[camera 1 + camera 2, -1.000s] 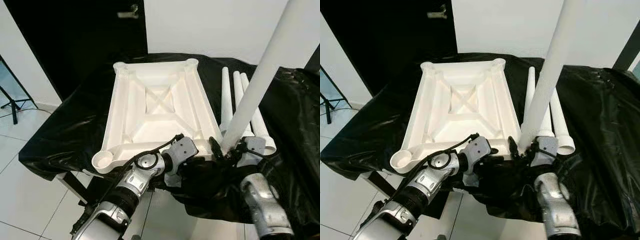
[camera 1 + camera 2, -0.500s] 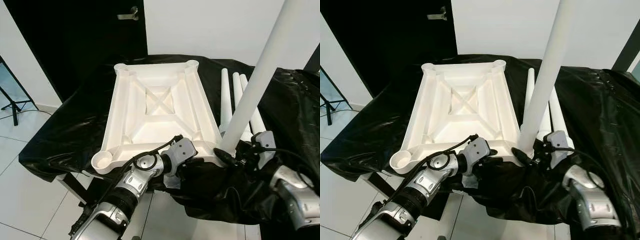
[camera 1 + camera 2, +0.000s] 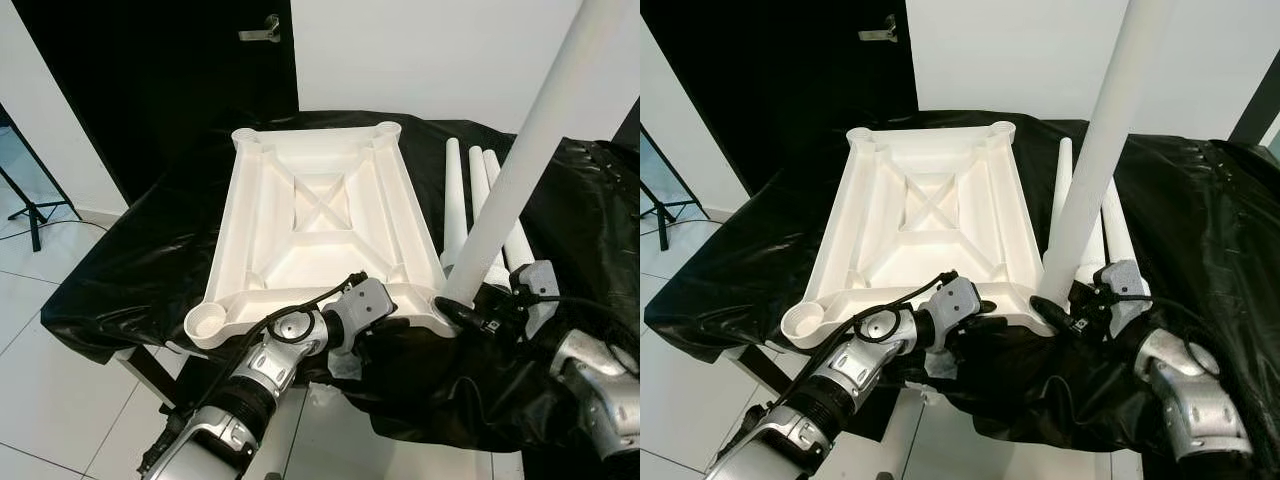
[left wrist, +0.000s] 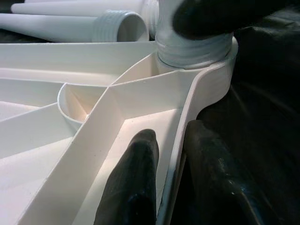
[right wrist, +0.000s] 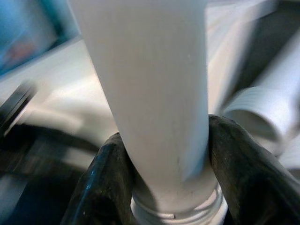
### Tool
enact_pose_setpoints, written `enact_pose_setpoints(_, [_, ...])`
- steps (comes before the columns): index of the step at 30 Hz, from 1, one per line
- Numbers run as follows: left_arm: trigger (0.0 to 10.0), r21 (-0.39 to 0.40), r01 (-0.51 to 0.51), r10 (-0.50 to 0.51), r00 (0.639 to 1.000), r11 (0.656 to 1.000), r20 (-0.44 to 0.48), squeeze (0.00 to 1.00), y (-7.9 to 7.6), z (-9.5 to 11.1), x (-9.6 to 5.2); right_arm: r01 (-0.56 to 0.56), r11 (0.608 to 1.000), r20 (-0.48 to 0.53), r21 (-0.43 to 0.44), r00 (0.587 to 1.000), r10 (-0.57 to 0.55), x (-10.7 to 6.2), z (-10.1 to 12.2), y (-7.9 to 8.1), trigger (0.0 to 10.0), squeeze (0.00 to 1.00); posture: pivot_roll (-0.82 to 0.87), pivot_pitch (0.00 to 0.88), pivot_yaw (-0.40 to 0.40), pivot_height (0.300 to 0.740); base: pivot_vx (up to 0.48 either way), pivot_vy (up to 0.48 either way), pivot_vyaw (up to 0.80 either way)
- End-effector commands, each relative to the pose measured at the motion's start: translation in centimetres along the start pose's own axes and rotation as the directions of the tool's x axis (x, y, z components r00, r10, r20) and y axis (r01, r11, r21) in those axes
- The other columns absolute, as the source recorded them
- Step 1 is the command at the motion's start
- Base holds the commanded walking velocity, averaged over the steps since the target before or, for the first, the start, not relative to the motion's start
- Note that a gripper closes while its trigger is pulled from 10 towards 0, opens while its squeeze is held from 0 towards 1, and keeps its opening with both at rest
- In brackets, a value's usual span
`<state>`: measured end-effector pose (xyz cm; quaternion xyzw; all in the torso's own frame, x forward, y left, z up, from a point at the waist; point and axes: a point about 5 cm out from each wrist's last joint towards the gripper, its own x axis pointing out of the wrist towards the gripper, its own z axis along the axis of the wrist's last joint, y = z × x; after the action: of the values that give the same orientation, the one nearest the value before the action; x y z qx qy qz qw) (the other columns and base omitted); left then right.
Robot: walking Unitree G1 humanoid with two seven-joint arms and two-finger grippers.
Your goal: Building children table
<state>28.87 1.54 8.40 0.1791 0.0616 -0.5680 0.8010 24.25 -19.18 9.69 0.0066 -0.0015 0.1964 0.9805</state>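
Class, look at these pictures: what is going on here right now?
A robot is putting together a small white table. The tabletop lies upside down on a black-covered surface. The right gripper is shut on a leg standing in the near right corner socket. The left gripper pinches the tabletop's near rim beside it. Three more legs lie to the right.

the left arm (image 3: pixel 262 372) at the lower left of the frame is shiny silver metal with round joints, dark rings and a black ribbed band. a thin black cable (image 3: pixel 300 302) loops over it. its wrist block (image 3: pixel 366 300) is grey. the right arm (image 3: pixel 598 375) at the lower right is silver too, with small dark screws. the fingers (image 4: pixel 133 187) are long, smooth and black.
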Motion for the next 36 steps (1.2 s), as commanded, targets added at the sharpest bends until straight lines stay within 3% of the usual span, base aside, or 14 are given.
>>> enact_pose_setpoints(1, [10.0, -0.053, 0.106, -0.111, 0.988, 0.993, -0.108, 0.0, -2.0, -2.4, 0.3, 0.064, 0.998, -0.026, -0.002, 0.998, -0.064, 0.1, -0.8, 0.5, 0.0, 0.0, 0.19, 0.0, -0.009, 0.74, 0.0, 0.0, 0.0])
enact_pose_setpoints(3, [10.0, -0.053, 0.107, -0.112, 0.988, 0.993, -0.108, 0.0, -2.1, -2.4, 0.3, 0.215, 0.976, -0.014, 0.02, 0.977, -0.214, -0.3, -1.2, 0.6, 0.0, 0.0, 0.2, 0.0, -0.009, 0.74, 0.0, 0.0, 0.0])
enact_pose_setpoints(6, [10.0, -0.055, 0.11, -0.115, 0.987, 0.992, -0.109, 0.0, -2.2, -2.5, 0.2, 0.307, 0.952, -0.012, 0.017, 0.952, -0.306, -0.6, -1.3, 0.4, 0.0, 0.0, 0.19, 0.0, -0.001, 0.74, 0.0, 0.0, 0.0])
enact_pose_setpoints(9, [10.0, -0.052, 0.122, -0.127, 0.985, 0.991, -0.115, 0.0, -2.4, -2.6, 0.1, 0.532, 0.847, 0.013, -0.007, 0.847, -0.532, -1.6, -1.2, -1.2, 0.0, 0.0, 0.19, 0.0, 0.005, 0.74, 0.0, 0.0, 0.0])
enact_pose_setpoints(18, [10.0, -0.047, 0.121, -0.126, 0.986, 0.992, -0.109, 0.0, -2.2, -2.3, 0.4, 0.544, 0.837, 0.002, 0.062, 0.838, -0.545, -1.0, -1.3, -0.6, 0.0, 0.0, 0.18, 0.0, 0.006, 0.74, 0.0, 0.0, 0.0])
enact_pose_setpoints(19, [10.0, -0.049, 0.121, -0.126, 0.986, 0.991, -0.108, 0.0, -2.2, -2.3, 0.4, 0.513, 0.858, 0.009, 0.034, 0.858, -0.514, -0.8, -1.2, -0.4, 4.7, 0.0, 0.18, 0.0, 0.003, 0.74, 0.0, 0.0, 0.0])
enact_pose_setpoints(20, [10.0, -0.049, 0.122, -0.126, 0.986, 0.991, -0.108, 0.0, -2.3, -2.3, 0.4, 0.496, 0.868, 0.011, 0.013, 0.868, -0.496, -0.6, -1.1, -0.2, 4.7, 0.0, 0.18, 0.0, 0.003, 0.74, 0.0, 0.0, 0.0])
enact_pose_setpoints(21, [10.0, -0.054, 0.118, -0.123, 0.986, 0.992, -0.108, 0.0, -2.3, -2.4, 0.4, 0.473, 0.881, 0.022, 0.006, 0.881, -0.473, -0.4, -0.8, -0.3, 10.0, 0.11, 0.19, 0.0, -0.004, 0.74, 0.0, 0.0, 0.0])
enact_pose_setpoints(22, [10.0, -0.054, 0.118, -0.123, 0.986, 0.992, -0.108, 0.0, -2.3, -2.4, 0.4, 0.473, 0.881, 0.022, 0.006, 0.881, -0.473, -0.4, -0.8, -0.3, 10.0, 0.11, 0.19, 0.0, -0.004, 0.74, 0.0, 0.0, 0.0])
enact_pose_setpoints(23, [10.0, -0.057, 0.115, -0.12, 0.987, 0.992, -0.108, 0.0, -2.4, -2.4, 0.3, 0.446, 0.895, 0.028, 0.008, 0.895, -0.446, -0.2, -0.6, -0.5, 10.0, 1.0, 0.19, 0.0, -0.003, 0.74, 0.0, 0.0, 0.0])
enact_pose_setpoints(29, [10.0, -0.059, 0.108, -0.114, 0.987, 0.992, -0.109, 0.0, -2.3, -2.4, 0.3, 0.293, 0.956, 0.0, 0.005, 0.956, -0.293, 0.8, 0.0, -1.5, 10.0, 1.0, 0.19, 0.0, -0.009, 0.74, 0.0, 0.0, 0.0])
enact_pose_setpoints(30, [10.0, -0.059, 0.105, -0.111, 0.988, 0.993, -0.109, 0.0, -2.2, -2.4, 0.3, 0.207, 0.978, -0.011, 0.008, 0.978, -0.207, 1.1, 0.2, -1.6, 10.0, 0.0, 0.19, 0.0, -0.009, 0.74, 0.0, 0.0, 0.0])
enact_pose_setpoints(34, [10.0, -0.059, 0.104, -0.11, 0.988, 0.993, -0.108, 0.0, -2.2, -2.4, 0.3, 0.148, 0.989, -0.018, 0.012, 0.989, -0.148, 1.3, 0.4, -1.6, 10.0, 0.0, 0.19, 0.0, -0.009, 0.74, 0.0, 0.0, 0.0])
enact_pose_setpoints(36, [10.0, -0.059, 0.104, -0.109, 0.988, 0.993, -0.107, 0.0, -2.2, -2.4, 0.3, -0.009, 1.0, -0.049, 0.016, 0.999, 0.01, 1.6, 0.7, -1.3, 10.0, 0.0, 0.18, 0.0, -0.006, 0.74, 0.0, 0.0, 0.0])
